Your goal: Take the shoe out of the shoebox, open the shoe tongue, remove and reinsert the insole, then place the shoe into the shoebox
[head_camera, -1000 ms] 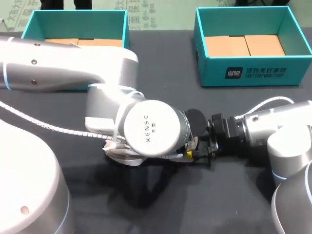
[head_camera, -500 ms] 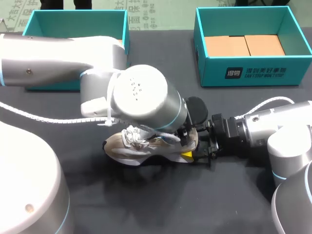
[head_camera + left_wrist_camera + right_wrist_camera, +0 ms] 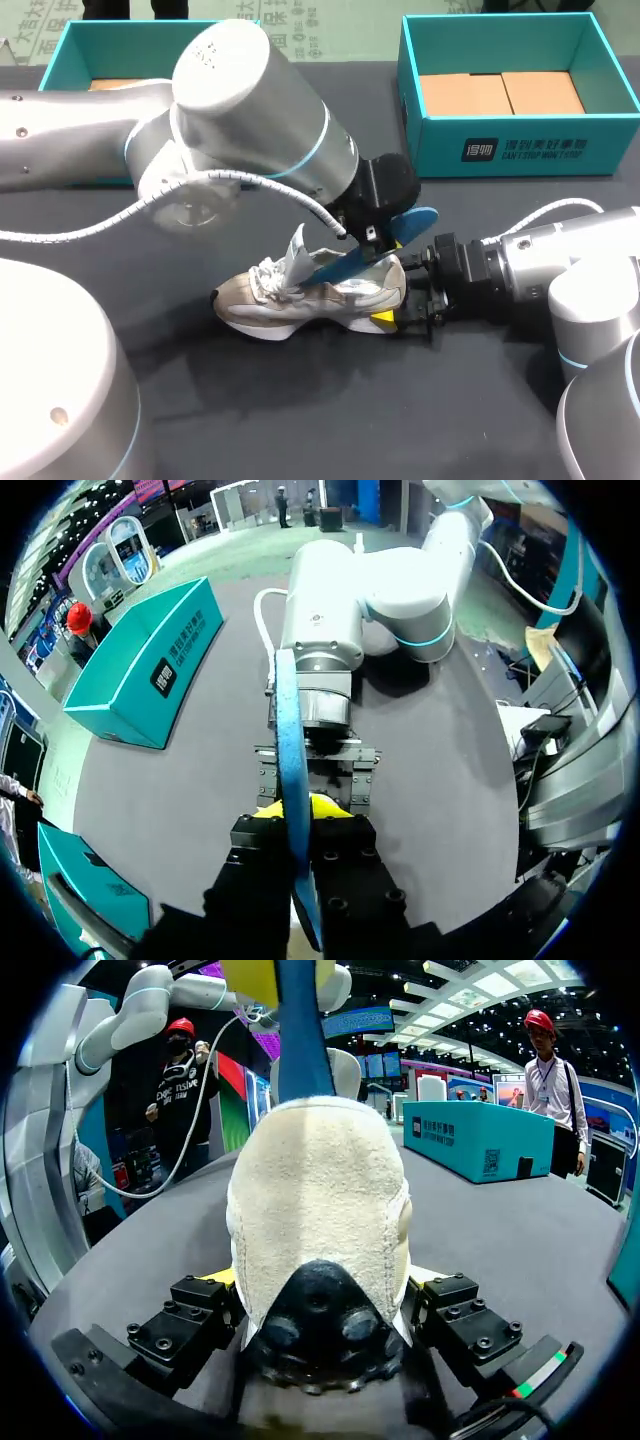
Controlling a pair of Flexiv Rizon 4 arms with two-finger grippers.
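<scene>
**Insole half out, shoe pinned at the heel**

On the dark table (image 3: 300, 430), between the two arms, a pale shoe (image 3: 300, 297), upright on its sole, toe toward the left side of the head view, heel toward the right arm. Around that heel, the right hand (image 3: 412, 312), low over the table, fingers closed against the shoe from both sides. In the right wrist view, the fuzzy heel filling the gap between the black finger blocks, with a sliver of yellow tip at each side.

Above the shoe's rear half, the left hand (image 3: 300, 815), pinched tight on a blue insole (image 3: 372, 252), one yellow tip on either face of it. Insole slanted: heel end lifted clear in that grip, front end down inside the shoe's opening, just behind the white tongue (image 3: 297, 250), which stands raised. Laces (image 3: 268, 278) loose over the forefoot.

Along the far side of the table, well apart from the shoe, the right shoebox (image 3: 520, 150), teal, with brown cardboard in its bottom, and the left shoebox (image 3: 62, 52), also teal, partly hidden behind the left arm. Shoe outside both.
</scene>
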